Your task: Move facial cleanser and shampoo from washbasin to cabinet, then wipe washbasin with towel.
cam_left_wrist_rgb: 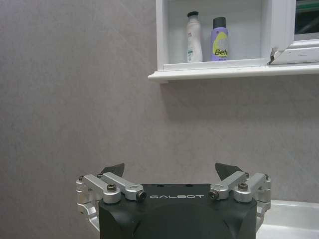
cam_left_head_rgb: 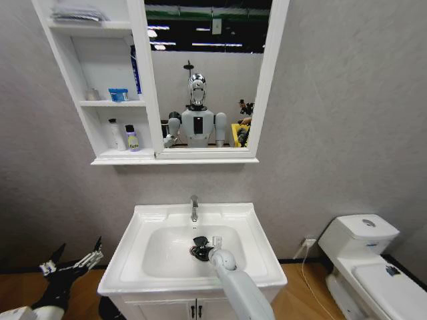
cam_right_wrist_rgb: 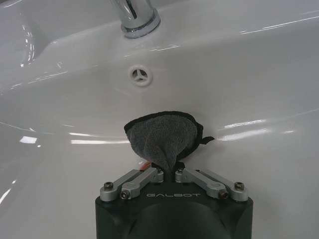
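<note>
From the head view, the right pincer [cam_left_head_rgb: 202, 250] reaches down into the bowl of the washbasin [cam_left_head_rgb: 250, 230], below the chrome tap [cam_left_head_rgb: 194, 208], with the towel [cam_left_head_rgb: 198, 245] a dark clump at its tip. The right wrist view shows more: the fingers [cam_right_wrist_rgb: 144, 175] are closed tight on a pinch of the dark grey towel [cam_right_wrist_rgb: 162, 137], which fans out against the bowl's white wall just below the overflow hole [cam_right_wrist_rgb: 140, 75] and the tap's base [cam_right_wrist_rgb: 137, 17]. The left pincer [cam_left_head_rgb: 70, 265] hangs low, left of the basin and clear of it; in the left wrist view its fingers [cam_left_wrist_rgb: 112, 169] stand spread apart, holding nothing. On the bottom shelf of the cabinet [cam_left_head_rgb: 100, 160] a white bottle [cam_left_wrist_rgb: 194, 37] and a purple bottle with a black cap [cam_left_wrist_rgb: 219, 40] stand upright side by side, nearly touching
</note>
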### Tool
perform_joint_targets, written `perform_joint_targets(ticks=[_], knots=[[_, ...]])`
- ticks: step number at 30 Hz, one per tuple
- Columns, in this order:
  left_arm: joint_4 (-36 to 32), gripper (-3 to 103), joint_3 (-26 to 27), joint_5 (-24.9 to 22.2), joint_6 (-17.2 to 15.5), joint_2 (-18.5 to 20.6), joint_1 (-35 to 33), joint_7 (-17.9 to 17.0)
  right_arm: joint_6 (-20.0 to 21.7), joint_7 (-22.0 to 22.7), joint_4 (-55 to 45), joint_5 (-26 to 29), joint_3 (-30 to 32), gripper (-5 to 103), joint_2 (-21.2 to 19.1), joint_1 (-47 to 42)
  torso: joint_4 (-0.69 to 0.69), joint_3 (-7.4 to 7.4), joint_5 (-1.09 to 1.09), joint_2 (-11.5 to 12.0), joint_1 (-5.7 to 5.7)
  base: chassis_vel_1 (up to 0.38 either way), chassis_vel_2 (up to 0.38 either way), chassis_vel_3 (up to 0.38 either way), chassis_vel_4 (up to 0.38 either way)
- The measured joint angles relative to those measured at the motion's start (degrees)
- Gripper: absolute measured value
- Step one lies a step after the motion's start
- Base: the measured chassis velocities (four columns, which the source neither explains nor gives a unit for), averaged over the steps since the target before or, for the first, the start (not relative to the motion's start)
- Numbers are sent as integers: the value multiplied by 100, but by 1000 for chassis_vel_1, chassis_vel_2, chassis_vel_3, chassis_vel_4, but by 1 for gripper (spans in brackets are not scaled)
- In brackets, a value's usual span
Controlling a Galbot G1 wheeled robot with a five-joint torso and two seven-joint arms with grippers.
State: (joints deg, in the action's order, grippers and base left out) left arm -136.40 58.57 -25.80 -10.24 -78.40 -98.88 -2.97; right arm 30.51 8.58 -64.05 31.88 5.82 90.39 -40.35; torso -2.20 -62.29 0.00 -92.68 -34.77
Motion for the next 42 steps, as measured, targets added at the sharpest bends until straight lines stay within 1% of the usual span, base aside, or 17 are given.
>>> perform_joint_targets(ticks=[2,5,15,22,28,30,37,38,40,42], knots=[[0,100,0,0,0,0,0,0,-7,-49,9,0,-1,5,21,3,0,0,0,0,0,0,0,0,0],[0,100,0,0,0,0,0,0,-12,-214,74,1,-26,5,155,9,0,1,0,0,0,0,0,0,0],[0,100,0,0,0,0,0,0,-12,-364,452,85,53,5,184,177,0,1,1,0,0,0,0,0,0],[0,100,0,0,0,0,0,0,47,-275,553,105,140,5,181,233,0,0,0,0,0,0,0,0,0],[0,100,0,0,0,0,0,0,101,-221,345,27,238,5,177,88,0,0,1,0,0,0,0,0,0],[0,100,0,0,0,0,0,0,110,-195,270,23,273,5,152,50,1,0,2,0,0,0,0,0,0],[0,100,0,0,0,0,0,-1,122,-84,-136,-13,510,5,-294,-174,-1,1,1,-1,1,0,0,0,0],[0,100,0,0,0,0,0,-1,122,-84,-136,-13,510,5,-294,-174,-1,1,1,-1,1,0,0,0,0],[0,100,0,0,0,0,0,0,125,-80,-195,4,540,5,-415,-208,-2,1,2,-1,1,0,0,0,0],[0,100,0,0,0,0,0,0,130,-82,-182,12,529,5,-424,-195,-1,1,1,-1,1,0,0,0,0]])
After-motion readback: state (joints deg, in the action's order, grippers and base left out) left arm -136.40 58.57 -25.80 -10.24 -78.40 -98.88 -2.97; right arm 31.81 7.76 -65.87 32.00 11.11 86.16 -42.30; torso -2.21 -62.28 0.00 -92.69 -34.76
